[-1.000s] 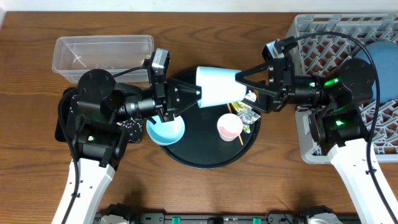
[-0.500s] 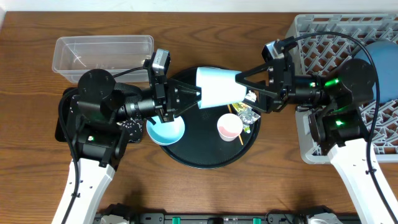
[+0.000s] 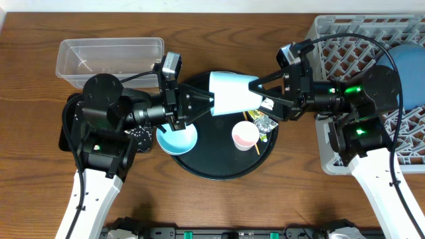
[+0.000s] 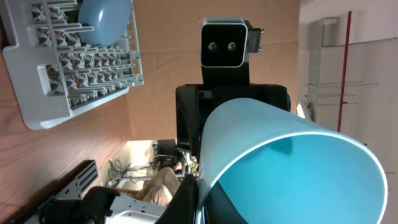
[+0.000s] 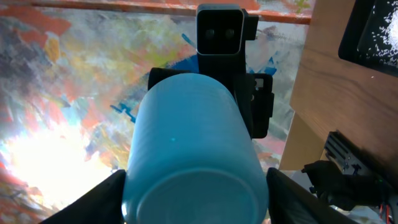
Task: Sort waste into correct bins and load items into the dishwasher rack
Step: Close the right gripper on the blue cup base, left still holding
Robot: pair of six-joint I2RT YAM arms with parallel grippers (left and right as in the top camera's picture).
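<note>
Handover mid-air: left gripper (image 3: 212,101) clamped on cup (image 3: 232,93) rim, right gripper (image 3: 257,93) spread wide around base. Close right squarely on base before releasing left, then carry level to rack (image 3: 352,46).

A brown wooden table (image 3: 33,99) spreads out below me, its grain running left to right. Near its middle lies a large round black tray (image 3: 212,162) with a low raised rim (flat on the wood). My left wrist view catches a pale wall and a thin red pole (image 4: 344,68). My right wrist view shows a painted surface (image 5: 62,74) splashed orange, yellow, blue and grey.
</note>
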